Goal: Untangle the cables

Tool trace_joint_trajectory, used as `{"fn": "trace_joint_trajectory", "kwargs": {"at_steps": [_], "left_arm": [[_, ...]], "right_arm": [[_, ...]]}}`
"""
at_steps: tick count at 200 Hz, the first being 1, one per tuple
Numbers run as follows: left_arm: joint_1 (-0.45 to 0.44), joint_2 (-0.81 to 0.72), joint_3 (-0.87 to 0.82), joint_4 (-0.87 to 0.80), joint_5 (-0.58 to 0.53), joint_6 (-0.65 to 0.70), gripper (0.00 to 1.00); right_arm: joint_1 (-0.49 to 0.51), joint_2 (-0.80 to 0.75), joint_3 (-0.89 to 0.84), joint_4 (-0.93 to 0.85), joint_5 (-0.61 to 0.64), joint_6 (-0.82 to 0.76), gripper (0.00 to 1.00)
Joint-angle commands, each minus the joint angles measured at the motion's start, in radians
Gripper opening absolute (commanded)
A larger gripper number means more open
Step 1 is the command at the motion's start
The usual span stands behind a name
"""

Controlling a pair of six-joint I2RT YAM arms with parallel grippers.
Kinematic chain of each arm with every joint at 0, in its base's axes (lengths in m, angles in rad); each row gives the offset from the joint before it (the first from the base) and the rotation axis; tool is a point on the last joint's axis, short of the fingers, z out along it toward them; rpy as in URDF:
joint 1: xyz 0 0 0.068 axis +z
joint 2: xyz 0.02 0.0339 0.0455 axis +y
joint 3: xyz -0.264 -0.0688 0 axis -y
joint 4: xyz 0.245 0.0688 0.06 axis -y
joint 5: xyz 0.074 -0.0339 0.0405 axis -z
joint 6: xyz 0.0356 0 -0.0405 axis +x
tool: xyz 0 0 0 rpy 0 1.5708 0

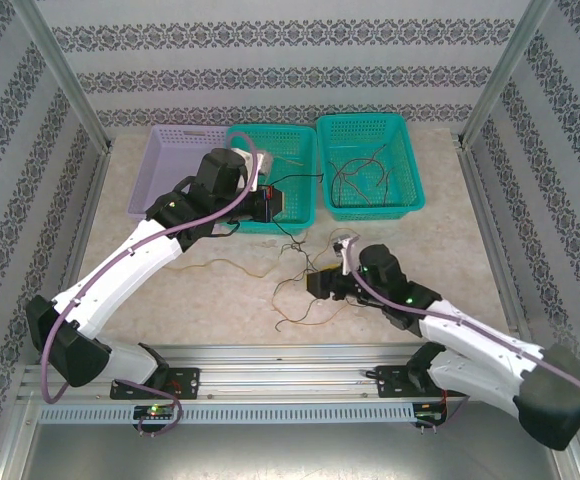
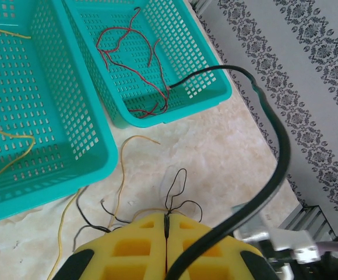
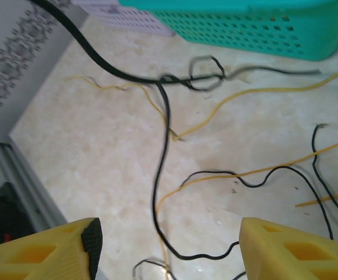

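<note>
As you look down from overhead, baskets: three stand in a row across the upper middle of the frame, a lilac basket [image 1: 170,165] at left, a teal middle basket [image 1: 302,222], and a teal right basket [image 1: 370,212].
Table [image 1: 450,260]: a pale marbled top under everything.
Cables [image 1: 295,290]: a loose tangle of thin black and yellow strands lies on the table at the lower middle of the overhead frame, just below the middle basket.
Red cables [image 1: 360,180]: curled inside the right basket, upper right of the overhead frame.
Yellow cable [image 2: 6,140]: in your left wrist view, lying inside the middle basket at the left edge of the frame.
Left gripper [image 2: 166,224]: at the bottom middle of your left wrist view. Its yellow jaws are pressed tight together, clamped on a thin black cable [image 2: 178,186] that runs into the seam and loops upward in the frame.
Right gripper [image 3: 168,233]: at the bottom of your right wrist view. Its yellow jaws sit in the lower left and lower right corners, spread wide, released, gripping nothing. Black and yellow strands lie on the table between and above them in the frame.
</note>
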Motion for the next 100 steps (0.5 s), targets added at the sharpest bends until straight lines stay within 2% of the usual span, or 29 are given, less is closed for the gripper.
{"fn": "trace_joint_trajectory", "kwargs": {"at_steps": [1,10,30,49,70,100], "left_arm": [[0.001,-0.037,0.019,-0.030,-0.006,-0.024,0.00],[0.001,-0.041,0.017,-0.031,-0.006,-0.025,0.00],[0.002,-0.049,0.020,-0.048,-0.015,-0.022,0.00],[0.020,-0.067,0.032,-0.074,-0.024,-0.009,0.00],[0.071,-0.103,0.046,-0.122,-0.029,0.011,0.00],[0.216,-0.141,0.114,-0.241,-0.040,0.063,0.00]], "right_arm": [[0.028,0.066,0.046,0.089,0.049,-0.056,0.60],[0.039,0.097,0.053,0.105,0.060,-0.053,0.55],[0.048,0.125,0.069,0.116,0.082,-0.044,0.20],[0.048,0.113,0.080,0.082,0.114,-0.052,0.00],[0.048,0.036,0.090,-0.033,0.201,-0.079,0.00],[-0.003,-0.165,0.071,-0.215,0.383,-0.051,0.00]]}}
